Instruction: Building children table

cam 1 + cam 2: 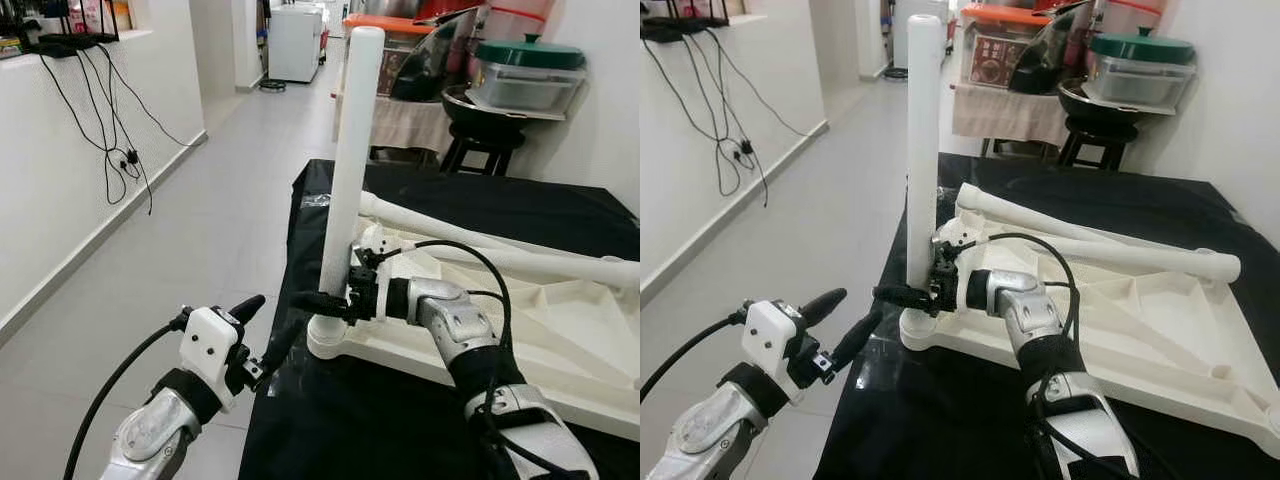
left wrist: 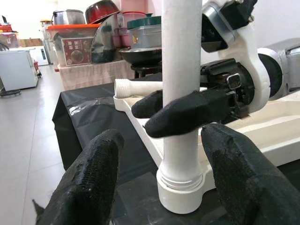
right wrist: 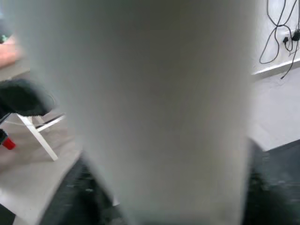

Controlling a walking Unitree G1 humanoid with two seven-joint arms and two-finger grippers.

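The right claw [image 1: 325, 302] reaches sideways and pinches the standing white leg [image 1: 350, 170]. The left claw [image 1: 265, 330] waits near, spread wide.

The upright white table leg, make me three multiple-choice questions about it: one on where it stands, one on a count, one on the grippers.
1. Where does the upright white table leg stand?
A. in a corner socket of the upturned white tabletop
B. on the floor
C. on the stool

2. How many other white legs lie on the tabletop?
A. none
B. two
C. five

3. What is the right gripper doing?
A. hanging idle
B. holding a cable
C. clamped on the upright leg near its base

Answers: 1 A, the leg's base sits in the corner collar. 2 B, two lie across the tabletop. 3 C, its fingers close on the leg while the left gripper is open beside it.
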